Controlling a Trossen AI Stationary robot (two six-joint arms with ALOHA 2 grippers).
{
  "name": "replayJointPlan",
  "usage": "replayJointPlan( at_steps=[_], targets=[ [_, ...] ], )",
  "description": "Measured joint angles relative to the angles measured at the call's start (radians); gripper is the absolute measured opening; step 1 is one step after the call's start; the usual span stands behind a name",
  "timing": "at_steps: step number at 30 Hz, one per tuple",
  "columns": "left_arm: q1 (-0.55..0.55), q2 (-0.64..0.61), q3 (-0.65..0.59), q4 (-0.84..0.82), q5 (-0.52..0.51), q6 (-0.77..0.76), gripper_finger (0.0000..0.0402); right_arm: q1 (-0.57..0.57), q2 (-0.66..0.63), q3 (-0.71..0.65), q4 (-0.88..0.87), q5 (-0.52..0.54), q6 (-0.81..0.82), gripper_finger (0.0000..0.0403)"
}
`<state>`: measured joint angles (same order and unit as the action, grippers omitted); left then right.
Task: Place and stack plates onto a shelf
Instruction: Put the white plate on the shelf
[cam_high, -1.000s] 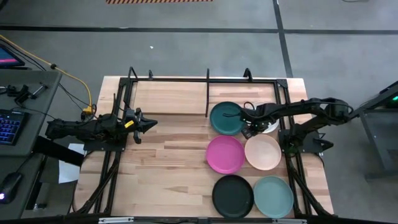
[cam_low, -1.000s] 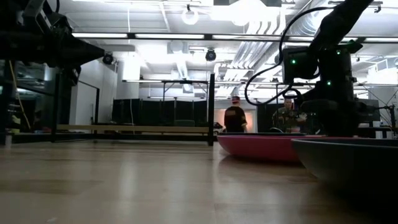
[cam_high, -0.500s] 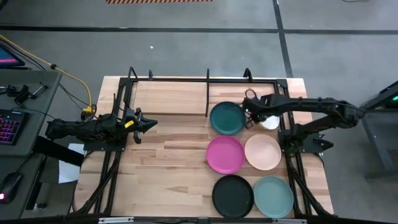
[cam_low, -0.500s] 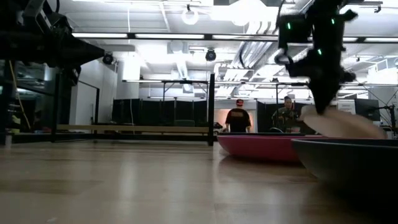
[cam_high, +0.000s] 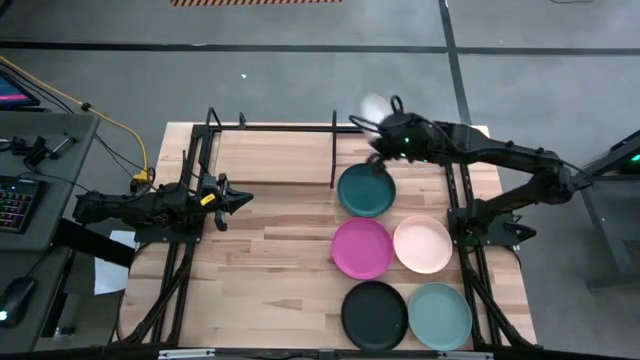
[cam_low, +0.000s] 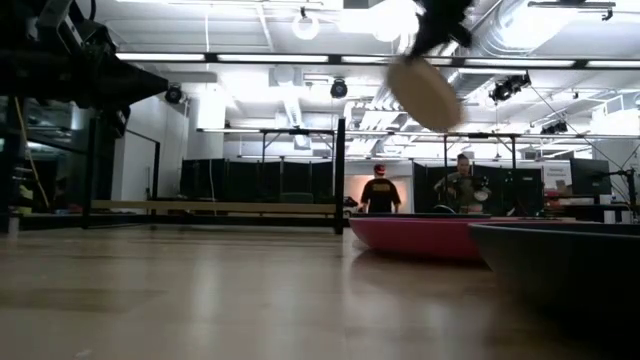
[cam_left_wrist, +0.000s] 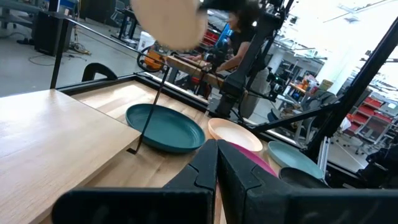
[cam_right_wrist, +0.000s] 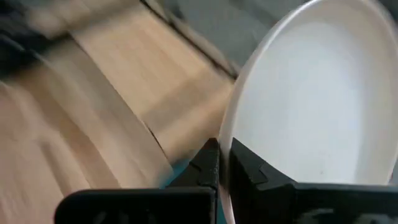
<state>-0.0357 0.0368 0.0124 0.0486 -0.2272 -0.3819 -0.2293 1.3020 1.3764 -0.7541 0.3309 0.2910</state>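
My right gripper (cam_high: 383, 133) is shut on the white plate (cam_high: 370, 106) and carries it high over the table's far edge, near the shelf's central divider bar (cam_high: 333, 150). The low view shows the plate (cam_low: 425, 92) tilted in the air. The shelf (cam_high: 290, 128) is a raised pale wooden board held by black rods on the table's far half. The dark teal (cam_high: 366, 190), pink (cam_high: 362, 248), peach (cam_high: 423, 244), black (cam_high: 374, 315) and grey-green (cam_high: 439, 316) plates lie flat on the table's right half. My left gripper (cam_high: 240, 200) waits shut at the left side. My right gripper pinches the white plate's rim (cam_right_wrist: 225, 134) between its two fingers, one on the inner face and one on the underside. The plate is lifted clear of the table and tilted, its hollow side (cam_right_wrist: 317, 93) facing my wrist camera.
The shelf's upright posts (cam_high: 212, 122) and far rail (cam_high: 400, 127) stand around the far half of the table. Bare wood (cam_high: 270, 260) lies left of the plates. People stand in the room beyond the table (cam_low: 380, 190). A keyboard desk (cam_high: 30, 170) is off the left edge.
My right gripper has risen from beside the teal plate with the white plate, swinging up and toward the table's far edge and left, to the divider bar. The plate left the table, lifted clear and tipped from flat to steeply tilted. The left arm kept still.
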Motion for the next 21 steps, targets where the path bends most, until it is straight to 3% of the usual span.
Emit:
replayJointPlan(
  at_steps=[5, 10, 15, 18, 21],
  targets=[
    [0.000, 0.000, 0.000, 0.000, 0.000, 0.000, 0.0001, 0.050, 0.158, 0.158, 0.246, -0.072, -0.276, 0.0000],
    [0.000, 0.000, 0.000, 0.000, 0.000, 0.000, 0.0001, 0.113, 0.384, 0.379, 0.292, -0.118, -0.534, 0.0000],
    [0.000, 0.000, 0.000, 0.000, 0.000, 0.000, 0.0001, 0.107, 0.596, 0.510, 0.207, -0.113, -0.561, 0.0000],
    [0.000, 0.000, 0.000, 0.000, 0.000, 0.000, 0.0001, 0.094, 0.700, 0.542, 0.145, -0.063, -0.559, 0.0000],
    [0.000, 0.000, 0.000, 0.000, 0.000, 0.000, 0.0001, 0.087, 0.788, 0.543, 0.133, -0.080, -0.550, 0.0000]
  ],
)
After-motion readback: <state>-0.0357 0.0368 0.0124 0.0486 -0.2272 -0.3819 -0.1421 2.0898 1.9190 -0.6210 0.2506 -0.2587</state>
